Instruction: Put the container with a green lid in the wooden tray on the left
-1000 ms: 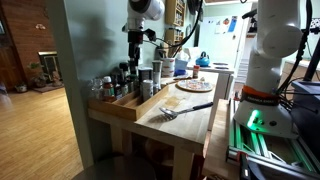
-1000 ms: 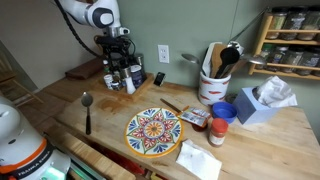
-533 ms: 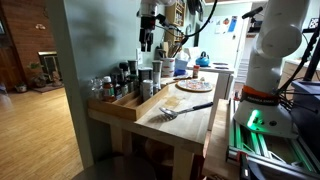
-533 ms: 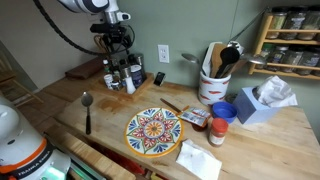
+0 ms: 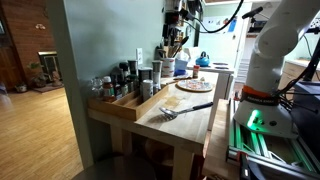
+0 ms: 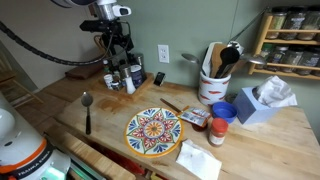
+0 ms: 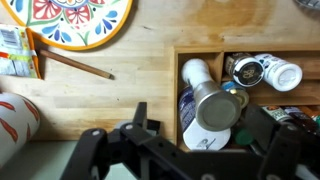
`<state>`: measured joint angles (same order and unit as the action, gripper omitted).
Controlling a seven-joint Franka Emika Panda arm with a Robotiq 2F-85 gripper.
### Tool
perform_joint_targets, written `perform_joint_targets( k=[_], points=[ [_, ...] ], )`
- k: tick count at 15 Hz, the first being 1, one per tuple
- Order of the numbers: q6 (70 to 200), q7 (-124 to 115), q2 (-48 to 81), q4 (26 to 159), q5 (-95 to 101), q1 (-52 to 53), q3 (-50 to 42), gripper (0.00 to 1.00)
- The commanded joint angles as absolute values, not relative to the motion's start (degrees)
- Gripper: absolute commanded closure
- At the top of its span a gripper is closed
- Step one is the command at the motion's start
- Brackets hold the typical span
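Note:
The long wooden tray [image 6: 121, 87] lies by the wall and holds several spice bottles; it also shows in an exterior view [image 5: 128, 106] and in the wrist view [image 7: 178, 92]. My gripper [image 6: 118, 42] hangs well above the tray, also seen in an exterior view [image 5: 173, 42]. In the wrist view its fingers [image 7: 200, 128] are spread wide with nothing between them. Below them stand a metal-capped bottle [image 7: 220, 108] and a white-capped bottle [image 7: 196, 72] in the tray. A small dark green lid [image 7: 243, 135] shows in the tray by one finger; its container is mostly hidden.
A round patterned plate [image 6: 153, 131] sits mid-table, with a spoon [image 6: 87, 110] near the front edge. A utensil crock [image 6: 213, 85], a tissue box [image 6: 262, 100] and a red-lidded jar [image 6: 217, 130] stand further along. A wall outlet [image 6: 162, 52] is behind the tray.
The gripper has risen from just above the bottles in the tray to well above them. The bottles in the tray have not moved.

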<state>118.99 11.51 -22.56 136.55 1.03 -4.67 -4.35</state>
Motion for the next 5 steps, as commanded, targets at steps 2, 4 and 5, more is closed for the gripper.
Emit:
perform_joint_targets(
  k=[2,4,5],
  points=[
    [118.8,11.5,-23.9,137.1,1.3,-4.0,-5.3,0.00],
    [118.8,11.5,-23.4,136.7,1.3,-3.9,-5.2,0.00],
    [118.8,11.5,-23.0,136.5,1.3,-3.8,-5.1,0.00]
  ],
)
